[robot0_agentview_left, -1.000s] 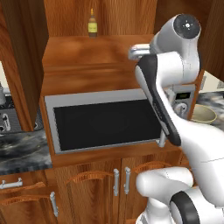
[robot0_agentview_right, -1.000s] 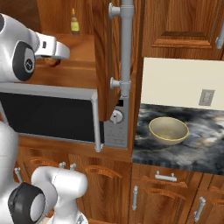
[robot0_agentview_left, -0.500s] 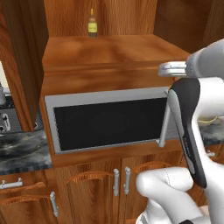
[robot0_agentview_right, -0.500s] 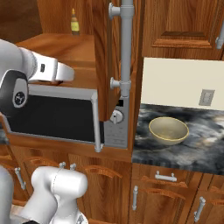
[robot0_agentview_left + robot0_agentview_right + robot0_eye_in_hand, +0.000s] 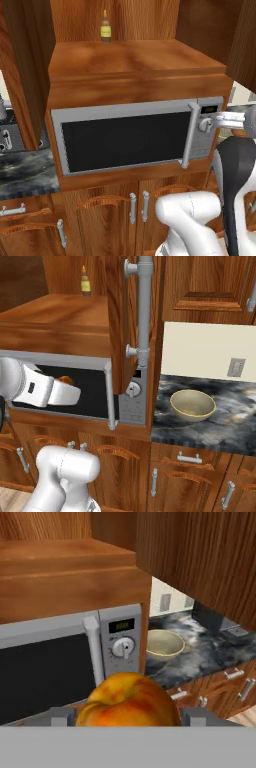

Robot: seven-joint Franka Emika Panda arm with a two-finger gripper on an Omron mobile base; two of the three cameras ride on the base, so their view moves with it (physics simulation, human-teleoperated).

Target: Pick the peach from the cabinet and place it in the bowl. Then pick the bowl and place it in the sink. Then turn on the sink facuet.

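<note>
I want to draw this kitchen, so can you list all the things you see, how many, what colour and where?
peach: 1, orange-yellow with red blush, held between the tool's tips, in front of the microwave
bowl: 1, pale yellow-tan, on the counter right of the microwave
cabinet: 1, reddish-brown wood, shelf above the microwave
bottle: 1, brown with yellow label, at the back of the shelf
microwave: 1, silver with black door, under the shelf
counter: 1, dark marbled grey, beside the microwave
cupboards: several, brown with silver handles, below the counter
outlets: 2, grey, on the cream wall behind the bowl
arm: 1, white with dark joints, in front of the microwave
tool: 1, grey tips, shut on the peach
</note>
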